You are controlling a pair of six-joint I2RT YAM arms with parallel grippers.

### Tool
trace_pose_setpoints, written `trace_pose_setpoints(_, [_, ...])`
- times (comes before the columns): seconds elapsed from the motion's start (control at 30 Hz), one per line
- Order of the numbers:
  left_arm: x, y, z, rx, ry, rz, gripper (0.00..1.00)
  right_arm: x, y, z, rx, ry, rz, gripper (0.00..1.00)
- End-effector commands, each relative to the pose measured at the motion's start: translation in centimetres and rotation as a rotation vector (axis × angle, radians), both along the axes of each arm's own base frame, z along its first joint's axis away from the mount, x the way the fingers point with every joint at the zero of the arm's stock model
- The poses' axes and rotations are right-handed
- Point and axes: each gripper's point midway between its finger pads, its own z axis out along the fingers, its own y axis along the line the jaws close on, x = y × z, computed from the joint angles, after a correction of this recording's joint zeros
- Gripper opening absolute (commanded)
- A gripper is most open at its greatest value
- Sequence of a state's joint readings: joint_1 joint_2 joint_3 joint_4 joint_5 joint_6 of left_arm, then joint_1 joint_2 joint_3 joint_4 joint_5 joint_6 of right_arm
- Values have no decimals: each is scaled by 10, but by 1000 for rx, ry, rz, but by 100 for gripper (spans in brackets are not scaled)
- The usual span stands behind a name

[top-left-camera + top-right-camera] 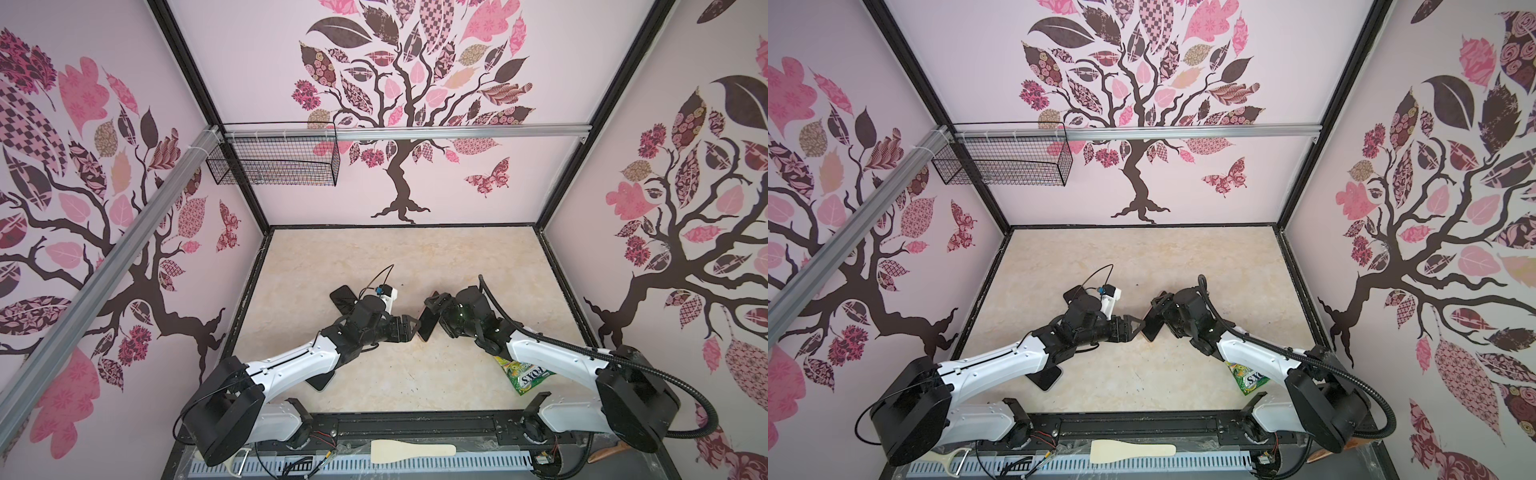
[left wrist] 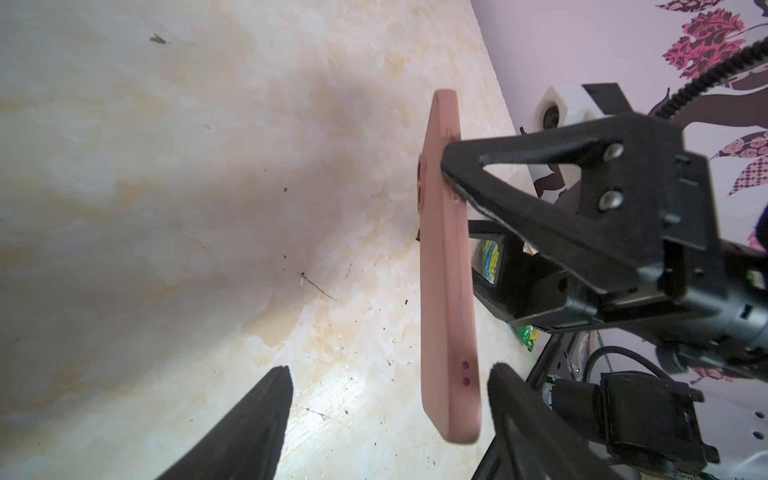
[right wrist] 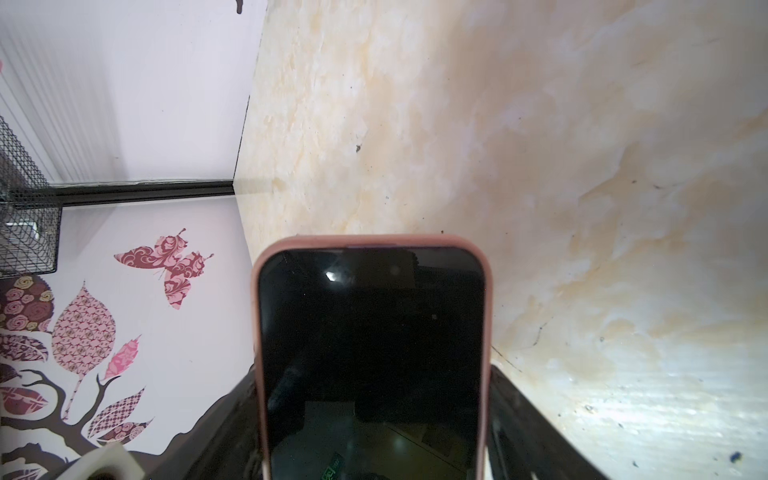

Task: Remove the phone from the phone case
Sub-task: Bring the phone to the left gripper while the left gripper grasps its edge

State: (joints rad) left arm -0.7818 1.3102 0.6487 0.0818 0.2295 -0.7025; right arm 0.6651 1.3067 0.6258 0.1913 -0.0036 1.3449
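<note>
A black-screened phone sits inside a pink phone case, held off the table on its edge in both top views. My right gripper holds the case across its width, and one of its fingers presses on the case's side. My left gripper is open with its jaws on either side of the case's free end. One jaw is close beside the case and the other is far from it, neither touching. From above, the left gripper meets the case from the left.
A black phone lies behind the left wrist and another dark one under the left forearm. A green candy bag lies under the right arm. A wire basket hangs on the back wall. A wooden spatula rests on the front rail.
</note>
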Motion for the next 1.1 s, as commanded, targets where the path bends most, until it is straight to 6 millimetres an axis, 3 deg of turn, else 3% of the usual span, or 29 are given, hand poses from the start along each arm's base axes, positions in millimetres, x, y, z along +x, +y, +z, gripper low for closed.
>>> trace_pose_setpoints(0.0, [5,-16,22,-51,-54,-34,73,8,3,39,94,-91,-19,24])
trace_pose_setpoints(0.63, [12,-27,23,-51,-64,-42,31,3,22,44,136,-69,72,24])
trace_pose_setpoints(0.9, [11,-28,20,-45,-57,-45,17,4,19,48,142,-86,59,24])
trace_pose_setpoints(1.0, [11,-27,21,-35,-60,-45,4,4,15,52,123,-108,50,27])
trace_pose_setpoints(1.07, [13,-23,25,-20,-69,-33,0,5,8,57,92,-139,35,37])
